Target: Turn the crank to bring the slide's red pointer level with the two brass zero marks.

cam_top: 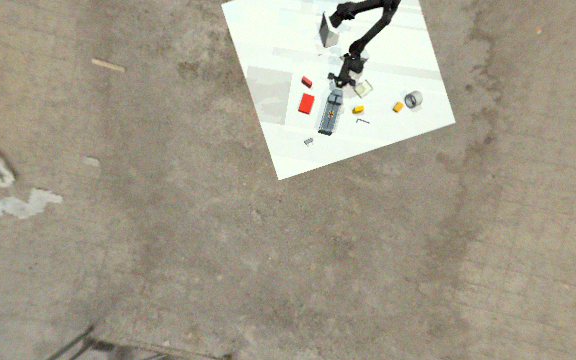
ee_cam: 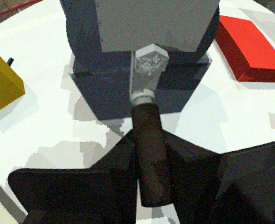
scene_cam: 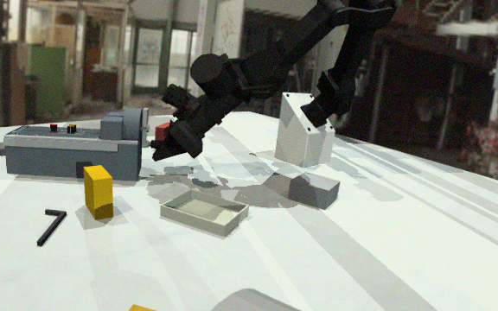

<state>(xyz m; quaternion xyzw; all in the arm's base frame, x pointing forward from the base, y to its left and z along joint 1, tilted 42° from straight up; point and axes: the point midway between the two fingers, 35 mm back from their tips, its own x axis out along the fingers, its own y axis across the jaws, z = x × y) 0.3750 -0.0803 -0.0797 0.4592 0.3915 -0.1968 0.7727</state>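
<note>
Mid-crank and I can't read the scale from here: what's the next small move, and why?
Probably keep the hand shut on the crank handle and turn a little more, slowly. On the machine, the red pointer appears to sit beside the brass mark, not level, though the view is too coarse for certainty.

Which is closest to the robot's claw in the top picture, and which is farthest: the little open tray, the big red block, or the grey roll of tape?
Measured from the gripper, which is shut on the crank handle:
1. The open tray, right beside it.
2. The big red block, across the machine.
3. The grey roll, far out toward the table edge.
</note>
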